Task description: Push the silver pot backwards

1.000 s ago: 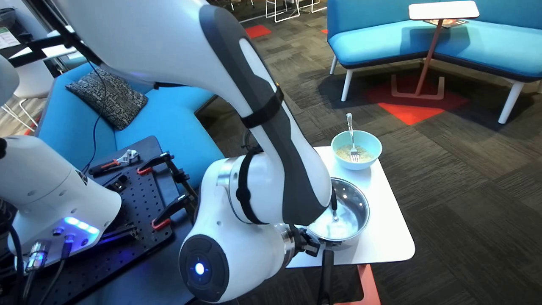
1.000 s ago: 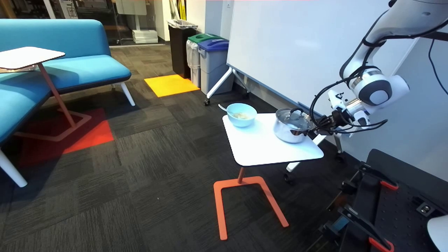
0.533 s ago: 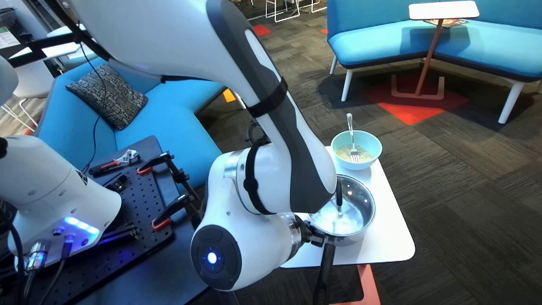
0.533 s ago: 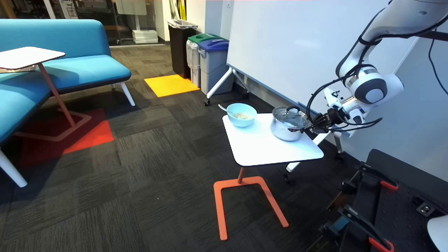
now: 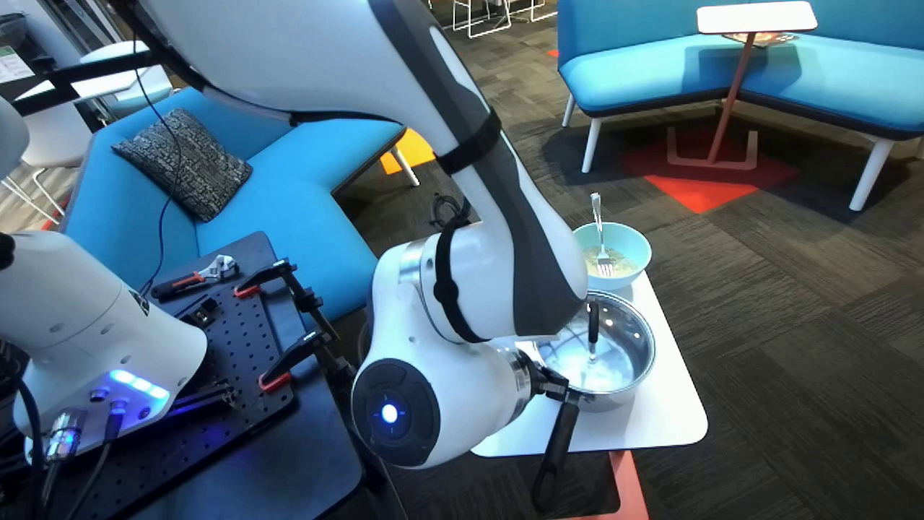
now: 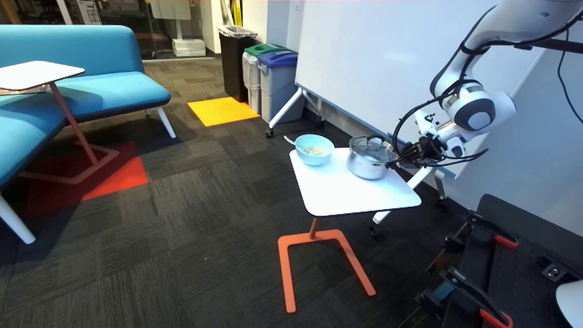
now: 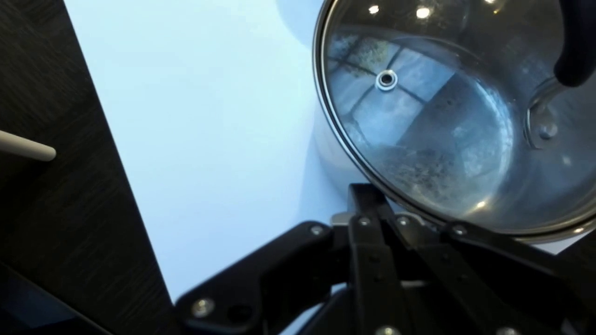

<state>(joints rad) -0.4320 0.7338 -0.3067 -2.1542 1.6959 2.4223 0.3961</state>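
The silver pot point(image 5: 624, 361) stands upright on the small white table point(image 5: 675, 415), covered by a glass lid with a black lid grip. It also shows in an exterior view point(image 6: 364, 167) and at upper right in the wrist view point(image 7: 419, 139). Its long black handle point(image 5: 556, 455) hangs past the table's near edge. My gripper point(image 5: 559, 390) is at the pot's side by the handle's root. In the wrist view the fingertips point(image 7: 368, 191) look shut together, against or just under the pot's rim. I see nothing between them; the handle's root is hidden there.
A pale blue bowl point(image 5: 613, 280) with a fork stands on the table close beyond the pot, a small gap from it in an exterior view point(image 6: 314, 157). A whiteboard point(image 6: 364, 68) is behind the arm. A dark pegboard with clamps point(image 5: 238, 325) lies at the robot's base.
The pot has slid with the gripper, farther from the table's near edge and closer to the bowl. Its handle has swung, its free end trailing toward the robot's base. The bowl has not moved.
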